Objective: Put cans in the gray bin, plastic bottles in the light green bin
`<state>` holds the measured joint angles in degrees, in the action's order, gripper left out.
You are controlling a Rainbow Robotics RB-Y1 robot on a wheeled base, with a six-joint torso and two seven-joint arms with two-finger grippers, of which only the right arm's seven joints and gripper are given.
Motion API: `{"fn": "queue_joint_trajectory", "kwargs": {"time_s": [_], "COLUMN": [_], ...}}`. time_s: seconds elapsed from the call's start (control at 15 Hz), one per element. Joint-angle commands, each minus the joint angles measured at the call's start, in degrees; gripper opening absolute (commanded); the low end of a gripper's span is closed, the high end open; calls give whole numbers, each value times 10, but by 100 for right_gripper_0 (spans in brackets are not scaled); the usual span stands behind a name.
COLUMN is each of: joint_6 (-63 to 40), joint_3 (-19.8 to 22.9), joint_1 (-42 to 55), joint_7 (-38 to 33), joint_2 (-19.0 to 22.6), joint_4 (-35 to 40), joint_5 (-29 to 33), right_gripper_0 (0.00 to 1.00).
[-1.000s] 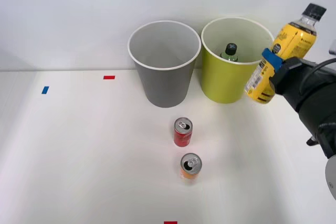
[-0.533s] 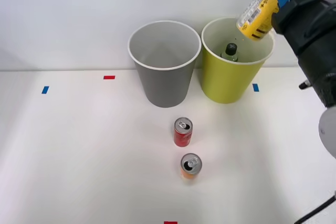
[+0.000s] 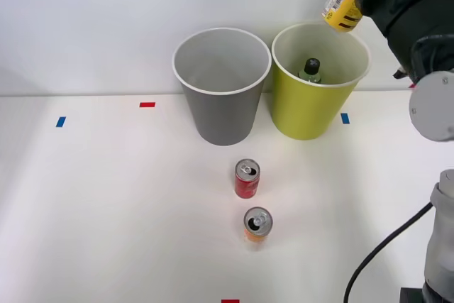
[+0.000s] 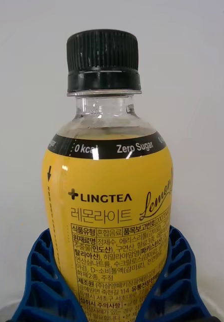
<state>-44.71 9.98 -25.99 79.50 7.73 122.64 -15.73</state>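
**Yellow bottle held high over the lime bin**

A white tabletop [image 3: 106,204] meets a pale wall. The right arm reaches in raised, its pincer [image 4: 112,282] pinching the yellow-labelled bottle [image 3: 342,1] above the light green bin [image 3: 312,104]. A green-tinted bottle [image 3: 310,70] stands inside that bin. The gray bin [image 3: 223,111] beside it shows a bare white interior. The red can [image 3: 247,179] and orange can [image 3: 257,225] stand upright nearer the robot.
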Motion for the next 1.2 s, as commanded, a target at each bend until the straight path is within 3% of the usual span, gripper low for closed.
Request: {"fn": "queue_joint_trajectory", "kwargs": {"time_s": [0.07, 0.53, 0.73, 1.0, 1.13, 1.2], "joint_6": [1, 16, 65, 65, 65, 65], "joint_3": [21, 44, 37, 36, 35, 35], "joint_1": [-40, -77, -84, -84, -84, -84], "joint_7": [47, 160, 174, 180, 182, 185], "joint_2": [0, 13, 16, 16, 16, 16], "joint_4": [-61, -159, -203, -203, -203, -203], "joint_5": [-18, -98, -106, -108, -113, -113], "right_gripper_0": [0, 0, 0, 0, 34, 60]}}
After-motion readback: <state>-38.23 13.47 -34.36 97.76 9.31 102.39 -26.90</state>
